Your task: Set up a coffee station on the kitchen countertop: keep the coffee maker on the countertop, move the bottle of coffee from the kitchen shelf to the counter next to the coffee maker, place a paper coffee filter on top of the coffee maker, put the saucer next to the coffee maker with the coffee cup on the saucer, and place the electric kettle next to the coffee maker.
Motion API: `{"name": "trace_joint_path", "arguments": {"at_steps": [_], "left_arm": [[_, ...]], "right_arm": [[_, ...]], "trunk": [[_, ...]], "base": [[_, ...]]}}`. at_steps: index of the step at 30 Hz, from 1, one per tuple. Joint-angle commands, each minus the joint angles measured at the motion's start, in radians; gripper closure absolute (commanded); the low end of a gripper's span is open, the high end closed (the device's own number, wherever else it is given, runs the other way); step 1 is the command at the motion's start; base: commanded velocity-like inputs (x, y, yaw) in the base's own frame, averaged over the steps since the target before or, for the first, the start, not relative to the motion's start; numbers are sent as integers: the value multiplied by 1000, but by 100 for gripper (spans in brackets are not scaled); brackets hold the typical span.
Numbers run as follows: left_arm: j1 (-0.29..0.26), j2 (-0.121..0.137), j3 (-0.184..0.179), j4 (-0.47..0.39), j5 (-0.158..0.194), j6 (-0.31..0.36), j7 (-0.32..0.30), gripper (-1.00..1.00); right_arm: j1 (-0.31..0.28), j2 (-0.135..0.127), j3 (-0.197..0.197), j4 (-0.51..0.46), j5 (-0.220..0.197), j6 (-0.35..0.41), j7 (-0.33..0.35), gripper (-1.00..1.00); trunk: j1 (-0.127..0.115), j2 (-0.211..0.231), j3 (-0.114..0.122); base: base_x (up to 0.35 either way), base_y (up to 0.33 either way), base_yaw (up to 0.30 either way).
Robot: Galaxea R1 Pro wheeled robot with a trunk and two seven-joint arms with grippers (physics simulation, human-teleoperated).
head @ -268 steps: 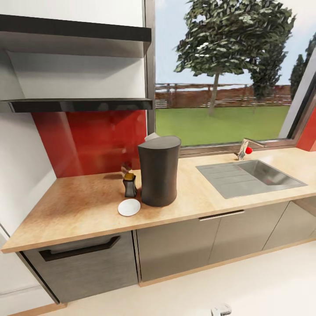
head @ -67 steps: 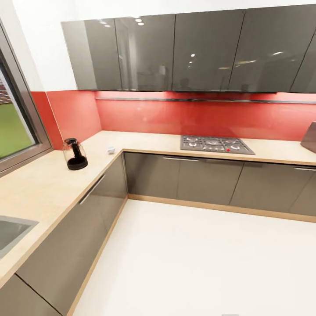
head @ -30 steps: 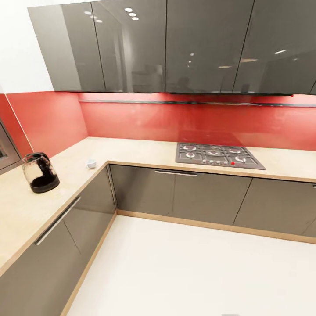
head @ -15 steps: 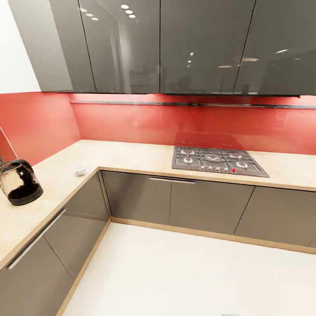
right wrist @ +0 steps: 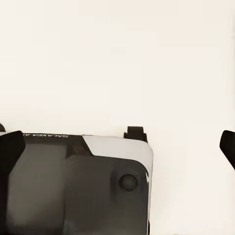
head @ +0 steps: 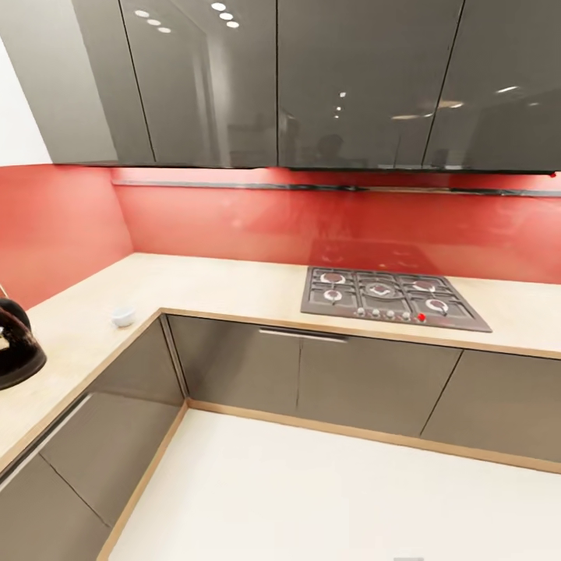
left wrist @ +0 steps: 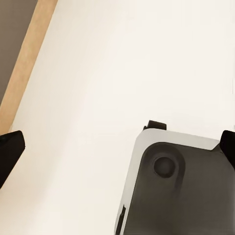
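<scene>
The electric kettle point(head: 15, 347), dark and rounded with a black base, stands on the light tan countertop point(head: 234, 284) at the head view's left edge, partly cut off. A tiny white coffee cup point(head: 122, 315) sits on the countertop near the inner corner of the L. My left gripper point(left wrist: 117, 149) hangs open over the pale floor, its black fingertips point(left wrist: 10, 152) far apart with nothing between them. My right gripper point(right wrist: 117, 147) is open too, over the floor and the robot's base, and holds nothing. The coffee maker, bottle of coffee, saucer and kitchen shelf are out of view.
A gas hob point(head: 393, 298) is set into the far countertop run. Glossy grey wall cabinets point(head: 312, 78) hang above a red backsplash point(head: 234, 218). Grey base cabinets point(head: 312, 374) line both runs. Open white floor point(head: 312, 499) lies in front.
The camera has moved a little closer: the kettle and cup have slid toward the view's left edge and the hob sits slightly further right. Nothing on the counter has moved.
</scene>
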Motion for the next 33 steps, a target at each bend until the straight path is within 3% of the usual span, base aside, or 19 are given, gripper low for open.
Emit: {"name": "trace_joint_path", "arguments": {"at_steps": [1,10,22,33], "left_arm": [[-1,0,-9,0,6,-3,5,-100],[-1,0,-9,0,6,-3,5,-100],[-1,0,-8,0,6,-3,6,-100],[-1,0,-8,0,7,-3,6,-100]], "right_arm": [[0,-1,7,-2,-9,4,1,-100],[0,-1,8,-2,-9,4,1,-100],[-1,-1,7,-2,-10,3,1,-100],[0,-1,8,-2,-10,4,2,-100]], "trunk": [[1,-2,-2],[1,-2,-2],[1,-2,-2],[1,-2,-2]], "base": [[303,-125,175],[286,-156,239],[269,-165,31],[42,-26,49]]}}
